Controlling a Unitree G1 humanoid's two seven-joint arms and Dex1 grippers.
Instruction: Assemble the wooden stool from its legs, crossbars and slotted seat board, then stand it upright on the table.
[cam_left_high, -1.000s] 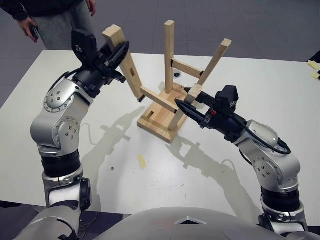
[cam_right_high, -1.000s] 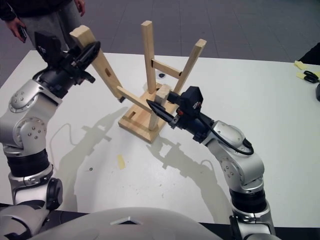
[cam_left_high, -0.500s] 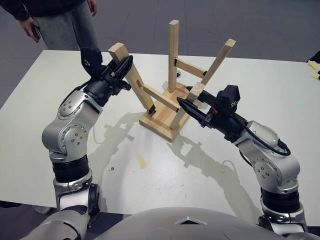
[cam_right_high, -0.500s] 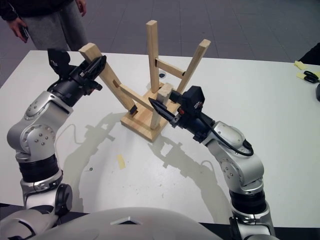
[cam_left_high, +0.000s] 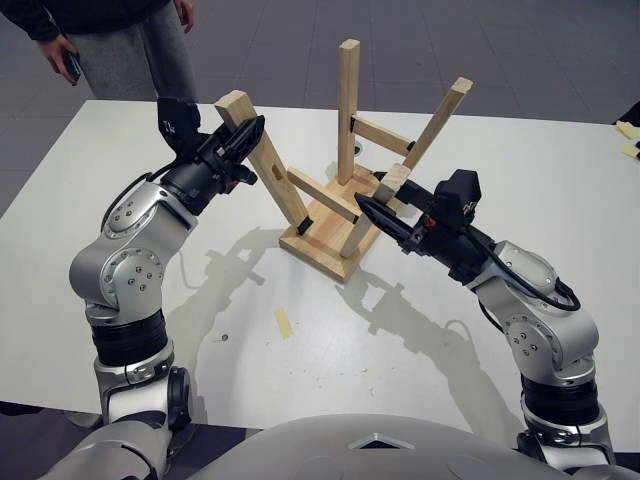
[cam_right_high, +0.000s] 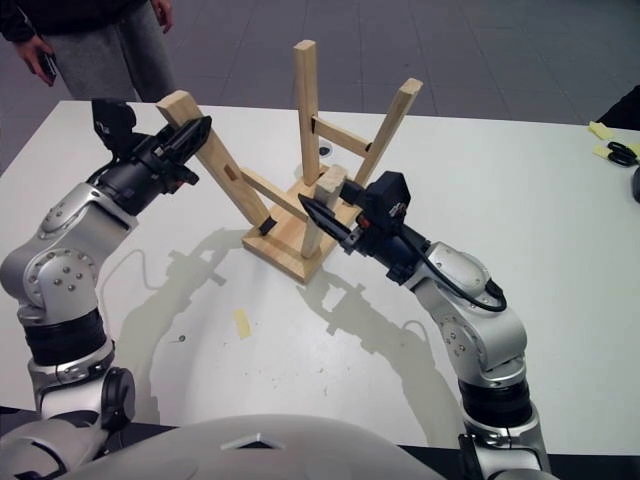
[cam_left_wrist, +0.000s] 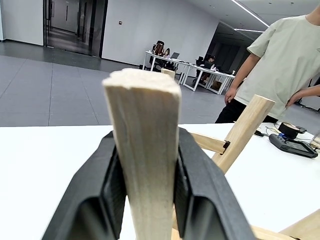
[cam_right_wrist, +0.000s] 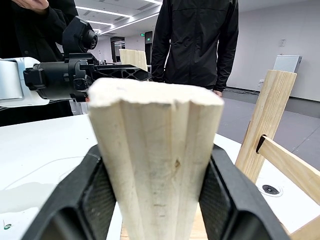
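White table (cam_left_high: 450, 330), grey floor beyond it. The stool is mid-table and upside down, partly built.

- Seat board (cam_left_high: 318, 252) is at the bottom, on the tabletop, with four legs rising from it.
- Far upright leg (cam_left_high: 347, 100) stands nearly vertical. Far slanted leg (cam_left_high: 437, 115) leans out to the right. The upper crossbar (cam_left_high: 380, 135) joins these two.
- Near-left leg (cam_left_high: 285, 190) leans hard to the left, its foot at the board's left edge. The lower crossbar (cam_left_high: 322, 195) runs from its side towards the near-right leg (cam_left_high: 356, 238).
- Left gripper (cam_left_high: 250, 130) has its jaws clamped on the upper end of the near-left leg. In the left wrist view the black fingers (cam_left_wrist: 112, 165) press both flanks of the wood, and the leg's end grain stands above them.
- Right gripper (cam_left_high: 368, 207) has its jaws closed around the near-right leg close to its free end. In the right wrist view the pads (cam_right_wrist: 95, 190) hug both sides.
- Also on the table are a strip of yellowish tape (cam_left_high: 284, 322) in front of the stool and a round cable port (cam_left_high: 357, 148) behind it.
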